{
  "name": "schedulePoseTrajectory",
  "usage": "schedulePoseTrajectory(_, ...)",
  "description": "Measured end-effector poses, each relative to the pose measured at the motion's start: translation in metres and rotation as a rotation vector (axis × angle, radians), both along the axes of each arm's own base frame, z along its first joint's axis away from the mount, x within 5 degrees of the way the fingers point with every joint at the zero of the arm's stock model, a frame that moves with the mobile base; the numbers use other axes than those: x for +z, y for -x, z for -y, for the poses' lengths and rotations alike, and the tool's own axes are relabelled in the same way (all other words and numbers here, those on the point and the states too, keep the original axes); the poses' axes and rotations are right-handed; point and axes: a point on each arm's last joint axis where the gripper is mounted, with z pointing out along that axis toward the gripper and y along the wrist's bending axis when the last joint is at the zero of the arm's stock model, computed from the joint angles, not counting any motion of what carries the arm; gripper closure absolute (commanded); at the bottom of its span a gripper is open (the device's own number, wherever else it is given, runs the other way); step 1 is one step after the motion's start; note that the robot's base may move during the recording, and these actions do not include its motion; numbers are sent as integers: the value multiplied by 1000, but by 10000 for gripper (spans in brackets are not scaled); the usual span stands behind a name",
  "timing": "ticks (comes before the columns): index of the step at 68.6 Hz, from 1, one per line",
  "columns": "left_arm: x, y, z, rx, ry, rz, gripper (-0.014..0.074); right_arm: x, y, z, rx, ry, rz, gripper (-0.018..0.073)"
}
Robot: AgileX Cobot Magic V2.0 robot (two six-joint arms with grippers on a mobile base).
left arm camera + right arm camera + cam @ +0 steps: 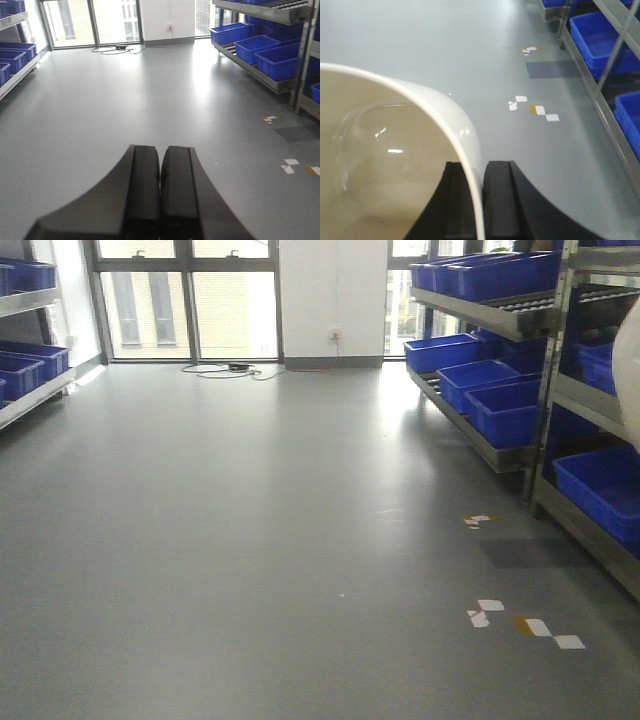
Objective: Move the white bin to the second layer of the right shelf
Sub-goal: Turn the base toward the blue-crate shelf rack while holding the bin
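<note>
Plastic of the white bin [380, 165], filling the lower left of the right wrist view, looks light, stiff and slippery, so the right gripper [481, 192] pinching its wall suits, while the left gripper [160, 170] sits pressed together, empty.

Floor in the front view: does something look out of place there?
Small white and yellow scraps lie scattered on the grey floor near the right rack, and a loose cable lies by the window.
</note>
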Motion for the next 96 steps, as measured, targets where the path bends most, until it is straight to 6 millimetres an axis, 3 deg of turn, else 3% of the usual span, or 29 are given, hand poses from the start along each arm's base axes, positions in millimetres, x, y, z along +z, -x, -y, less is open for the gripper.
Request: schedulePoseTrajectory(96, 0, 0, 0, 0, 0, 0, 512, 0, 0, 0, 0, 0, 0, 500)
